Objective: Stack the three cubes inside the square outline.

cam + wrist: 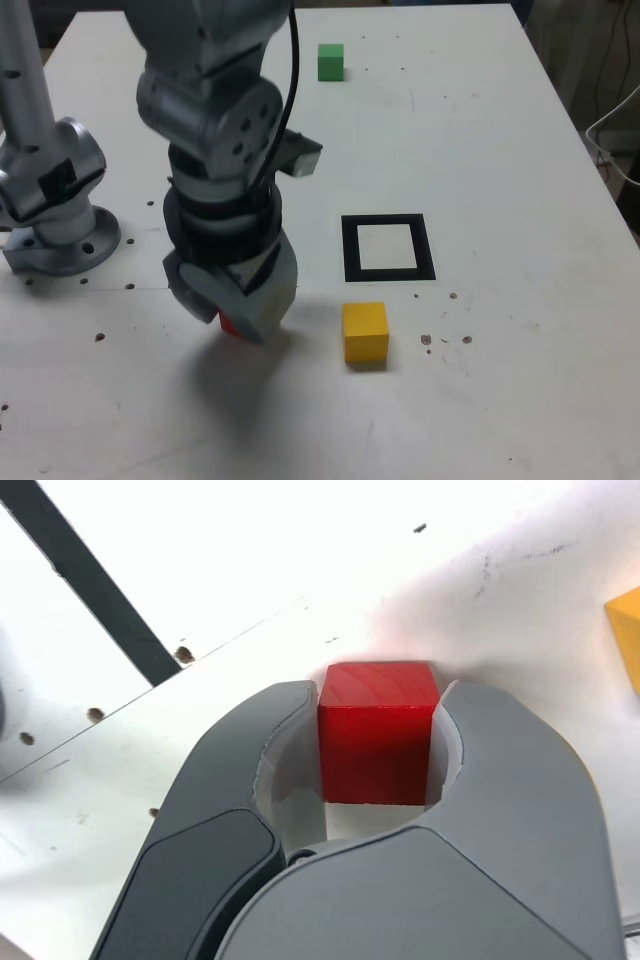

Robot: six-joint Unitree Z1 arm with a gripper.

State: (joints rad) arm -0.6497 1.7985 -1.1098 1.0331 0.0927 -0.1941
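Note:
The red cube [378, 730] sits squeezed between both grey jaws of my gripper [380, 705], which is shut on it. From the exterior view only a sliver of the red cube [229, 324] shows under the gripper [235, 315], low over the table. To the exterior view's right of it the yellow cube [365, 333] rests just in front of the square outline [388, 248]. The green cube [331, 61] stands far back on the table. A corner of the yellow cube [625, 630] also shows in the wrist view.
The arm's base [55, 225] is bolted at the exterior view's left. A straight black stripe [90, 580] crosses the white table [500, 150]. Small screw holes dot the surface. A white cable [615, 140] hangs past the table's right edge.

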